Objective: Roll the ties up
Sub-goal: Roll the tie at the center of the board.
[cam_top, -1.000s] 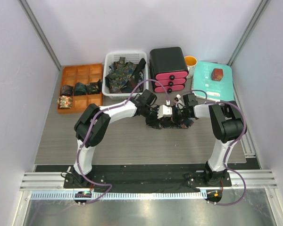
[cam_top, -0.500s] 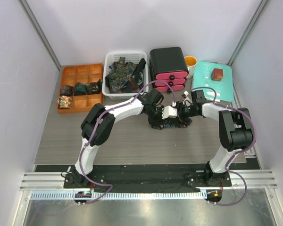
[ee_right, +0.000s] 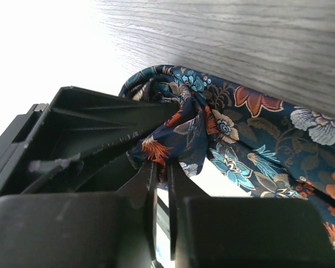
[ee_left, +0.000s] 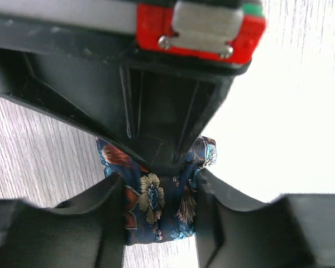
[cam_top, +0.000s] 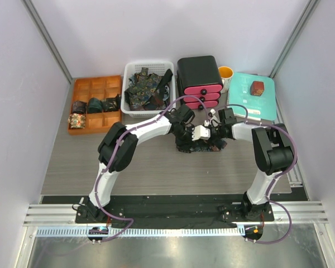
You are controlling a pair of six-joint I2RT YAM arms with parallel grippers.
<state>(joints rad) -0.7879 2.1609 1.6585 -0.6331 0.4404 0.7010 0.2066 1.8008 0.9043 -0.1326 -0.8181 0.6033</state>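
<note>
Since half a second ago, the right arm (cam_top: 271, 148) has swung its elbow inward. On the bench (cam_top: 156, 167), before the drawer unit (cam_top: 199, 75), lies the bunched tie (cam_top: 201, 146). The left pincer (ee_left: 159, 180) is loosening on its rolled end; the right pincer (ee_right: 162, 166), nearly closed, pinches a fold.

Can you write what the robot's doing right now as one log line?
step: rolling | left gripper: opening around tie | right gripper: shut on same tie | tie: bunched on table
</note>
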